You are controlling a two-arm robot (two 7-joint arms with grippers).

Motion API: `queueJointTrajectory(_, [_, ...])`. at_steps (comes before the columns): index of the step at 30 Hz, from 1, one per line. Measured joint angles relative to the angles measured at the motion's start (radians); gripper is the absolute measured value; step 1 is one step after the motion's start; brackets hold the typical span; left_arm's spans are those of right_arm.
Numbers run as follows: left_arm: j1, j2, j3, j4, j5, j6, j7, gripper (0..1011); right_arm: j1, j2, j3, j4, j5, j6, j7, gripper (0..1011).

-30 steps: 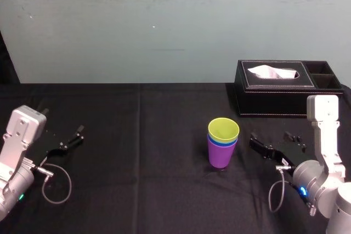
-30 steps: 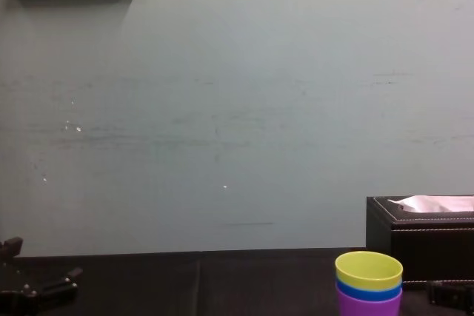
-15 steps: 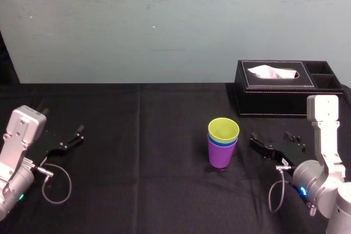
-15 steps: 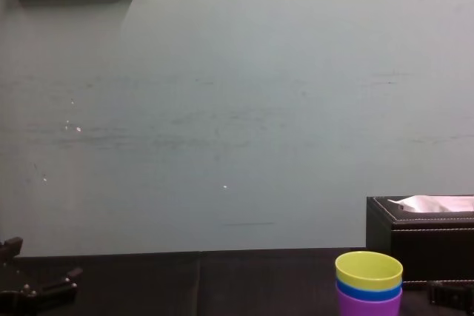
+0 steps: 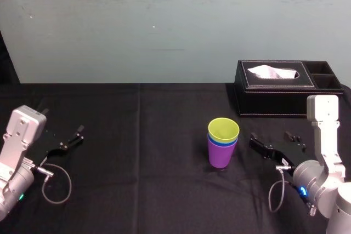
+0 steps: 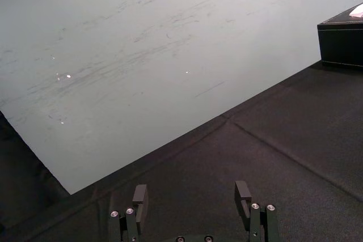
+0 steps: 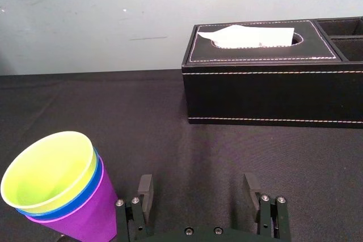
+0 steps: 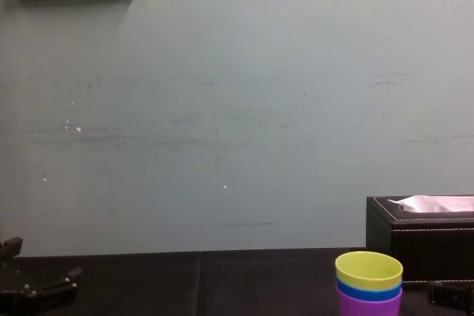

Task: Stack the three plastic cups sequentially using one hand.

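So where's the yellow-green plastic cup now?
Head view, right of centre: the yellow-green plastic cup nested inside the blue cup and purple cup, left of the right gripper.

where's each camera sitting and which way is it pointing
Head: high, looking down at the table; left gripper and right gripper flank the stacked cups.
Chest: low, facing the wall; a gripper at each lower corner.
Left wrist: behind its open fingers, facing table and wall.
Right wrist: behind its open fingers, facing the tissue box.
Head, chest, right wrist share cups and box.
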Motion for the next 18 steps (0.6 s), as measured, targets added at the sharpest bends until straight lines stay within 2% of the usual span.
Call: queueJointTrajectory(18, [0.0, 0.0, 0.0, 0.0, 0.0, 0.0, 0.0, 1000, 0.0, 0.0, 0.0, 0.0, 0.0, 0.0, 0.0, 1003])
